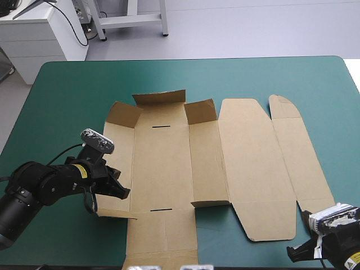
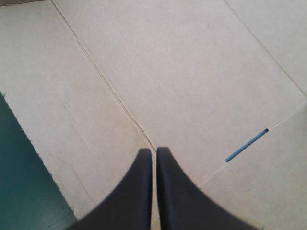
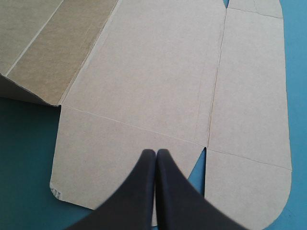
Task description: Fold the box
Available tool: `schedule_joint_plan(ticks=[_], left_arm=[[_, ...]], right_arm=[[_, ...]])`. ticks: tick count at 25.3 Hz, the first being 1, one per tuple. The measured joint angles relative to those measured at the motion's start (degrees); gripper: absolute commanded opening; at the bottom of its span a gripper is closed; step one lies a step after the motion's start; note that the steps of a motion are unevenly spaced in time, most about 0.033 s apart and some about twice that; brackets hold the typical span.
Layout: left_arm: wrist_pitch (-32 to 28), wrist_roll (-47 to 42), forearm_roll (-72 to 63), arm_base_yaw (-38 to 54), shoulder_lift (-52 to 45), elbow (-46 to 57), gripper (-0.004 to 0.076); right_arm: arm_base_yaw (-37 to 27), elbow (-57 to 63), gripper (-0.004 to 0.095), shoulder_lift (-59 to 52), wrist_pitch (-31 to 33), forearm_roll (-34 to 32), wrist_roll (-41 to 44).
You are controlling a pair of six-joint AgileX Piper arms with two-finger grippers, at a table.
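The left gripper (image 2: pixel 154 149), fingers pressed together and empty, hung over the left wall crease of the box (image 1: pixel 247 163), which lay spread mid-table. The right gripper (image 3: pixel 156 151) (likewise clenched) sat by its near right corner. Raising that wall cleanly probably wanted the fingers opened first.

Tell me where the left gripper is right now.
The left gripper is on the left side of the table in the high view, its shut fingers over the left panel of the box, close to the slot near the front edge.
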Motion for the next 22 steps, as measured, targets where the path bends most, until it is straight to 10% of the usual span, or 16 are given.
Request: schedule_joint_plan(ticks=[22], left_arm=[[13.7,28.2,-29.2,52.9,0.8,0.0,0.0017]], right_arm=[[0.0,0.0,-0.0016,0.0,0.0,0.0,-4.1]])
